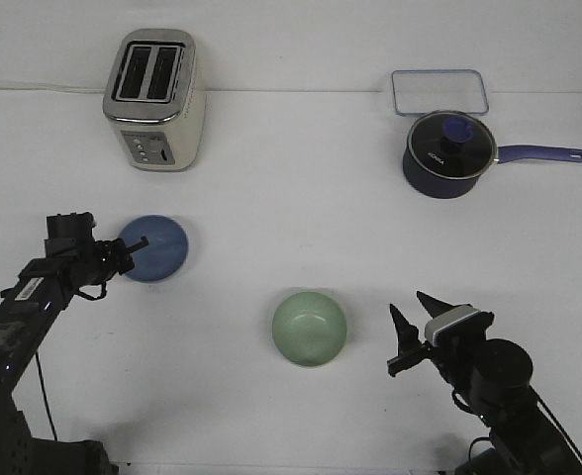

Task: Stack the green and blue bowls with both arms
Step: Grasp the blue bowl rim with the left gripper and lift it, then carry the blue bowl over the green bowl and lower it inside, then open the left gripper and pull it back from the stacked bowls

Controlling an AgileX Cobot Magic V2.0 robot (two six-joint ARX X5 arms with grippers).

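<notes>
The blue bowl [159, 248] sits upright on the white table [291, 198] at the left. My left gripper [133, 249] is at its left rim, with one fingertip [143, 241] reaching over the edge; it grips the rim. The green bowl [310, 328] stands upright near the table's middle front, empty. My right gripper [416, 319] is to the right of the green bowl, a short gap away, with its two pointed fingers spread open and nothing between them.
A cream toaster [153, 99] stands at the back left. At the back right are a dark navy saucepan [448, 155] with a glass lid, its handle pointing right, and a clear rectangular container [439, 91] behind it.
</notes>
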